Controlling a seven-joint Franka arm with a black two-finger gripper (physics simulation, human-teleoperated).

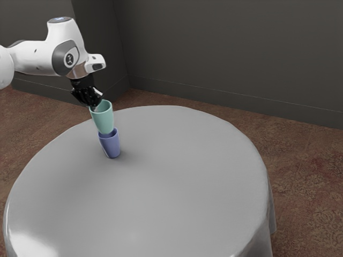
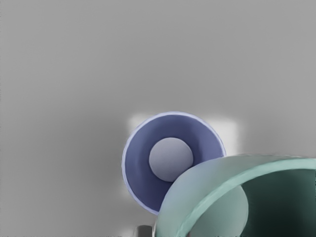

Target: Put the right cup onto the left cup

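A round, pale grey tabletop [image 1: 171, 182] carries the work, and the white arm [image 1: 67, 53] reaches over its far edge from the exterior view's left. Both cups are toward that same left, on the far part of the tabletop.

The green cup [image 1: 103, 120] is up off the surface, roughly upright, its lower end just at the mouth of the blue cup [image 1: 111, 145] as the exterior view shows it. The blue cup stands upright on the tabletop, mouth up. From the hand, much of its inside and its base can be seen, with the green cup covering only part of its rim, so the two look out of line and not nested. Whether they touch, I cannot tell.

The end effector [image 1: 94, 101] is closed on the green cup, pinching its wall near the rim.

So the picking up is done and the carrying looks mostly done; I would call the task well past halfway. What is left, as I judge it, is a small sideways shift to centre the green cup over the blue one, then lowering and letting go. Coming down off centre could catch the blue rim and tip that cup.
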